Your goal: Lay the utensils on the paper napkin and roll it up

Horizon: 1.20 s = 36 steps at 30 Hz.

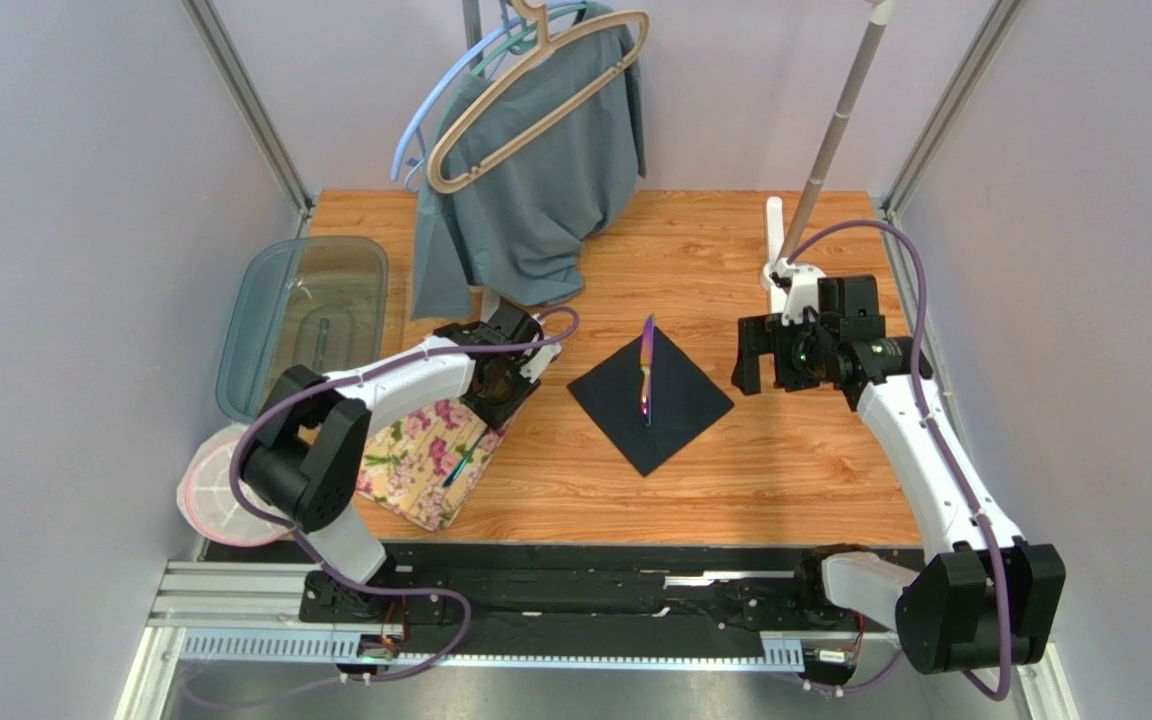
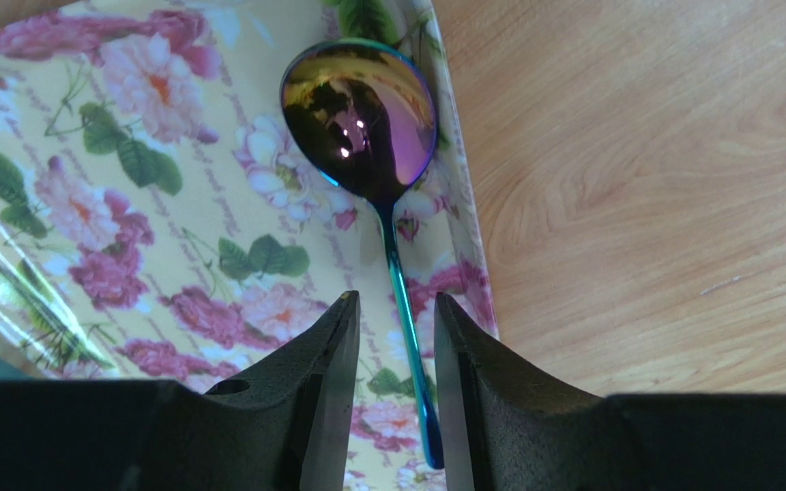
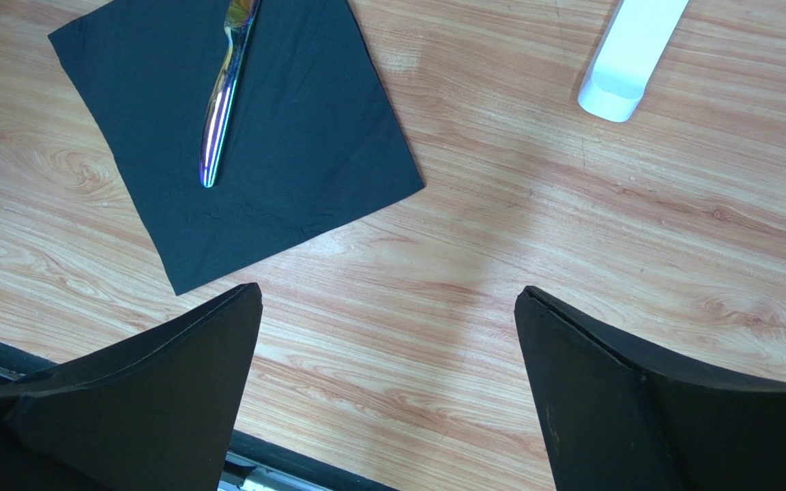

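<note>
The spoon point(image 2: 361, 118) is straddled at its handle, unclamped, by the narrowly parted left gripper point(image 2: 395, 307), bowl ahead on the floral mat point(image 2: 141, 205); the right gripper point(image 3: 387, 297) is spread wide, the paper napkin point(image 3: 305, 133) with one utensil point(image 3: 220, 102) ahead-left.

My left arm point(image 1: 387, 378) and right arm point(image 1: 928, 450) match: smooth white shells on the long links, chunky black housings at the joints. A purple cable point(image 1: 241, 455) loops loosely along each one. My left end effector point(image 2: 395, 302) has matte black fingers point(image 2: 315, 389) that taper to blunt wedge tips, one with a small round hole near its root. My right end effector point(image 3: 387, 291) carries the same black, slightly grainy wedges.
</note>
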Each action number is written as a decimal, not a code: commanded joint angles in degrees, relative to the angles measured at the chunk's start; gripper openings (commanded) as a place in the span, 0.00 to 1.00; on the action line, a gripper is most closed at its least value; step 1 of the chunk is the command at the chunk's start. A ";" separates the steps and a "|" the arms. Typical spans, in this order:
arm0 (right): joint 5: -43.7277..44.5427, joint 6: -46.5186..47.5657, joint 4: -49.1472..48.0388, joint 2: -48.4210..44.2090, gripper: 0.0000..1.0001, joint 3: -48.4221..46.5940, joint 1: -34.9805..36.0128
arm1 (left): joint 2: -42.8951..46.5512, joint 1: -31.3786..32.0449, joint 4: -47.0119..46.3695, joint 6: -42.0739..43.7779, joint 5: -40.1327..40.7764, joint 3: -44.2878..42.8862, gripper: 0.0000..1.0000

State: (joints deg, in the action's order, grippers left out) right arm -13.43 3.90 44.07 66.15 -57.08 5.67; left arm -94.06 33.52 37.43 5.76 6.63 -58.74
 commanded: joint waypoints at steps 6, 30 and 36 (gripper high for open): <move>0.33 0.76 -0.13 0.29 1.00 -1.90 -0.22 | -5.86 -1.70 -3.85 -0.48 -4.35 -2.61 0.40; -0.37 0.41 0.49 1.70 1.00 -3.74 -0.14 | 3.18 -1.10 5.36 -9.35 -7.52 -11.82 0.00; 0.07 -0.03 0.40 2.14 1.00 -3.65 -0.22 | 0.03 5.06 9.41 -20.16 -6.72 -24.28 0.00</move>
State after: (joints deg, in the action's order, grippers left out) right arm -13.43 3.92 44.56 67.90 -58.28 5.67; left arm -93.43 35.27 44.16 -5.82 -0.58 -74.50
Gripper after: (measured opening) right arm 0.998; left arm 0.008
